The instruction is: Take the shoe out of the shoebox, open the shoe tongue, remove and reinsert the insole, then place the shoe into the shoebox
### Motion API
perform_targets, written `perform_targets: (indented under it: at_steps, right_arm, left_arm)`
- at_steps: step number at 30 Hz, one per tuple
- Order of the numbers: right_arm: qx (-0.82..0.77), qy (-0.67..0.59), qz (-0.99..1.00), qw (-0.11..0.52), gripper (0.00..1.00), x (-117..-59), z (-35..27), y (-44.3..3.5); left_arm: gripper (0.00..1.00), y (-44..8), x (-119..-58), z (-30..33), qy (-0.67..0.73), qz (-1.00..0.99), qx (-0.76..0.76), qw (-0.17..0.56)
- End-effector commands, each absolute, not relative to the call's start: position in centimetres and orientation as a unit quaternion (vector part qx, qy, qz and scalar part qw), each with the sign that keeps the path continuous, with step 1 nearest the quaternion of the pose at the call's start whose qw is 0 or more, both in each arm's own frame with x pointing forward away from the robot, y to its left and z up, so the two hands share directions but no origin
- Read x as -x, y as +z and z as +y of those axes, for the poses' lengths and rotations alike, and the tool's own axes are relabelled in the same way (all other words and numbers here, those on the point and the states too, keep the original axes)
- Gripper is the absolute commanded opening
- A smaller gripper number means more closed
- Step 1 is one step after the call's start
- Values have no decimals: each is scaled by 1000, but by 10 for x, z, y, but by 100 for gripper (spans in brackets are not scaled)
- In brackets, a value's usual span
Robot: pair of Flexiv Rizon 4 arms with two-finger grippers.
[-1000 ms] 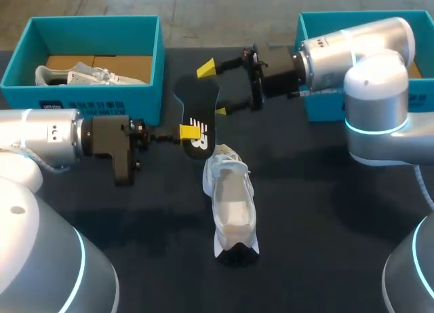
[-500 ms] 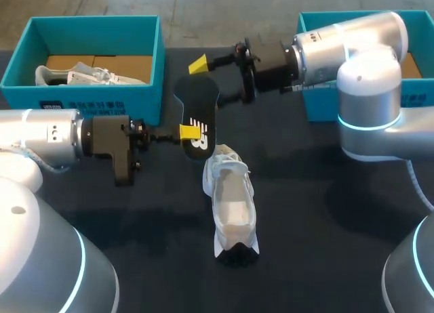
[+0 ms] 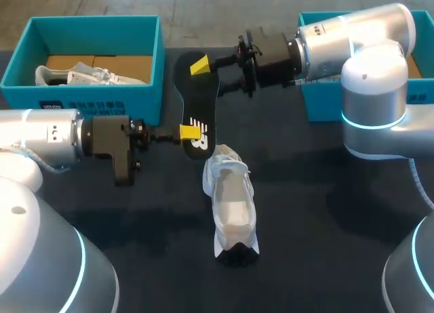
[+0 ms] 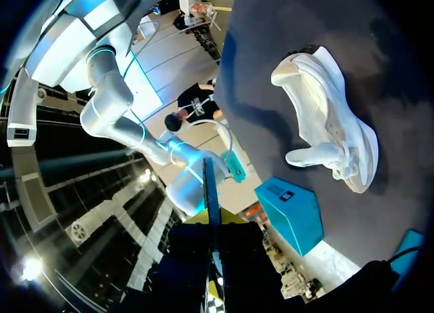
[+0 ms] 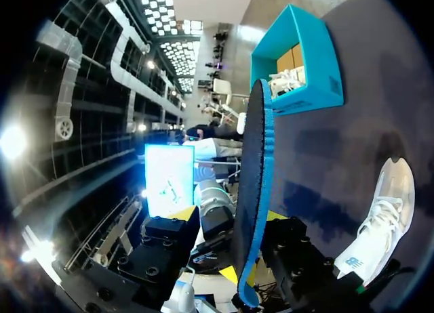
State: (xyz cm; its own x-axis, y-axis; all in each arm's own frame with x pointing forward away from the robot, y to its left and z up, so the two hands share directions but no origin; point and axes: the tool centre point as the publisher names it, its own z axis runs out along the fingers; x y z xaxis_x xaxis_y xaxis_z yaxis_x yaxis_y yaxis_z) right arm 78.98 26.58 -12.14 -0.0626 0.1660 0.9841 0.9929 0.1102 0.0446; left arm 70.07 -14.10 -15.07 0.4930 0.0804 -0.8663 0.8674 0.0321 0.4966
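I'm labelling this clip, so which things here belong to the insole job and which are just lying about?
Job: insole, gripped by left end effector and right end effector; white shoe on the table; left shoebox; right shoebox.
Lying about: second shoe inside the left shoebox.

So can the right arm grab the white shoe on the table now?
Probably not yet: the right tool is shut on the black insole, which the left tool also holds. The white shoe itself lies uncovered.
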Motion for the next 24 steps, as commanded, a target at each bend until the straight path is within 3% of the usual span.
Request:
perform_targets:
  at_steps: [1, 24]
  right_arm:
    - [506, -442, -577, 464, 49, -787, 263, -121]
    - [521, -460, -554, 458, 29, -800, 256, -121]
  left_arm:
    - [0, -152, -700, -142, -323, 385, -615, 608]
    - [0, -152, -700, -142, -323, 385, -615, 608]
